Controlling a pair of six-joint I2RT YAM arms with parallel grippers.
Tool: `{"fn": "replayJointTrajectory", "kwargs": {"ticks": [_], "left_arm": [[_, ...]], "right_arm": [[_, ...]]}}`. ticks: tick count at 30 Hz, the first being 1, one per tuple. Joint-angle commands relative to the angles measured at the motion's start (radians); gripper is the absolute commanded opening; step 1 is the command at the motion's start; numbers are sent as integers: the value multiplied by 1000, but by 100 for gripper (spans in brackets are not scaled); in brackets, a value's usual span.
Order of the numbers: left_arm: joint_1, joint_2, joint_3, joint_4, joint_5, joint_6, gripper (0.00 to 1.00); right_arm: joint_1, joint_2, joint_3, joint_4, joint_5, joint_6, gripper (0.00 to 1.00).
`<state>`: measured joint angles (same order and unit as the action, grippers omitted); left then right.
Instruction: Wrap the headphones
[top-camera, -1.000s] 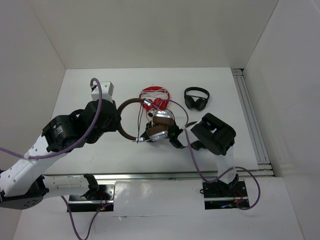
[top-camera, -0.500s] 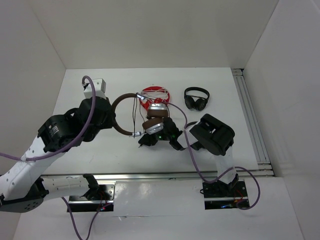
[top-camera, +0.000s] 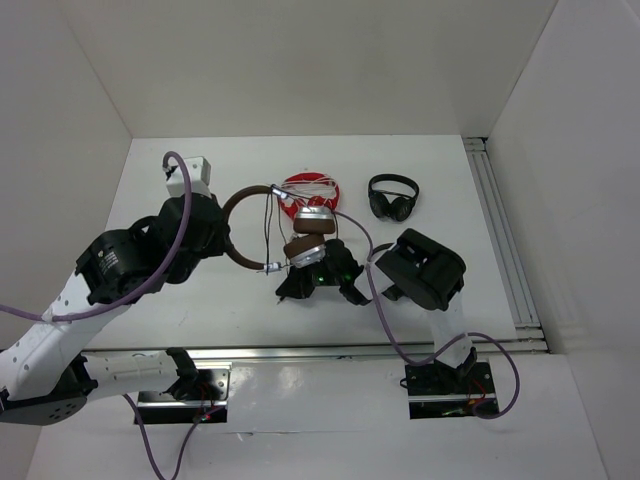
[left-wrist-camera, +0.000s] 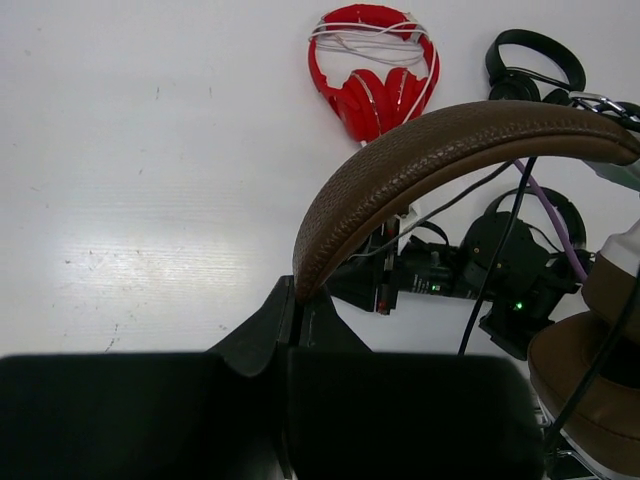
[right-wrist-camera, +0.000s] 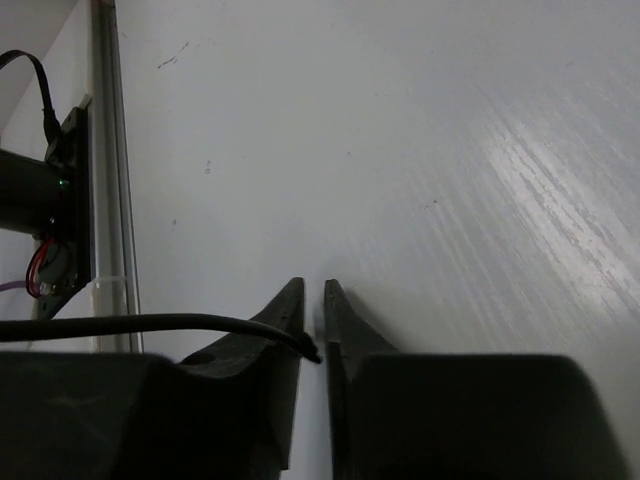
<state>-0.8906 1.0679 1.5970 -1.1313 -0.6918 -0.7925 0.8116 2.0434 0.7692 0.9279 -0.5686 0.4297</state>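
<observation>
left gripper (left-wrist-camera: 293, 305) clamps tight on the brown headband of the headphones (left-wrist-camera: 420, 150), held above the table (left-wrist-camera: 150, 200). right gripper (right-wrist-camera: 313, 300) is almost closed, the thin dark cable (right-wrist-camera: 180, 323) pinched between its jaws.

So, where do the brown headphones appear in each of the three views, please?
Top external: the headphones are in the centre, between the two arms, with the headband towards the left arm.
Left wrist: the headband arches across the right half, with an ear pad at the lower right corner.
Right wrist: not in it; only a thin dark cable comes in from the left edge.
Shared landmark: the red headphones, in the top and left wrist views only.
</observation>
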Motion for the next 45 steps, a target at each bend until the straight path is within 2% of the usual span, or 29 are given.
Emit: {"fn": "replayJointTrajectory", "kwargs": {"ticks": [1, 2, 7, 11, 15, 19, 22, 23, 25, 29, 31, 34, 37, 40, 45], "left_arm": [[4, -19, 15, 79, -45, -54, 0], [4, -19, 15, 70, -54, -54, 0], [25, -19, 6, 61, -81, -99, 0], [54, -19, -20, 91, -81, -108, 0], [105, 1, -61, 122, -35, -119, 0], [154, 41, -72, 151, -12, -142, 0], [191, 78, -48, 160, 24, -142, 0], [200, 99, -48, 160, 25, -142, 0], [229, 118, -48, 172, 52, -142, 0], [315, 155, -75, 191, 98, -142, 0], [378, 164, -112, 231, 130, -130, 0], [453, 207, -147, 261, 189, -100, 0], [485, 218, -206, 298, 189, -74, 0], [486, 237, -264, 324, 198, -65, 0], [424, 218, -356, 334, 143, -94, 0]], "right_arm": [[17, 2, -33, 43, -18, 7, 17], [29, 1, -42, 28, -4, -3, 6], [50, -29, -71, 5, 56, -3, 0], [121, -103, -103, -81, 240, 7, 0], [231, -260, -166, -153, 569, 56, 0], [357, -382, -211, -208, 780, 86, 0], [475, -431, -176, -337, 953, 55, 0], [501, -431, -156, -427, 989, 46, 0], [561, -454, -102, -504, 1062, 37, 0], [635, -495, -28, -696, 1093, 27, 0], [664, -506, 22, -754, 1081, 15, 0], [745, -545, 70, -846, 1174, 4, 0], [801, -604, 99, -909, 1184, -6, 0], [828, -635, 157, -964, 1136, -51, 0], [850, -635, 304, -1104, 1168, -98, 0]]}}
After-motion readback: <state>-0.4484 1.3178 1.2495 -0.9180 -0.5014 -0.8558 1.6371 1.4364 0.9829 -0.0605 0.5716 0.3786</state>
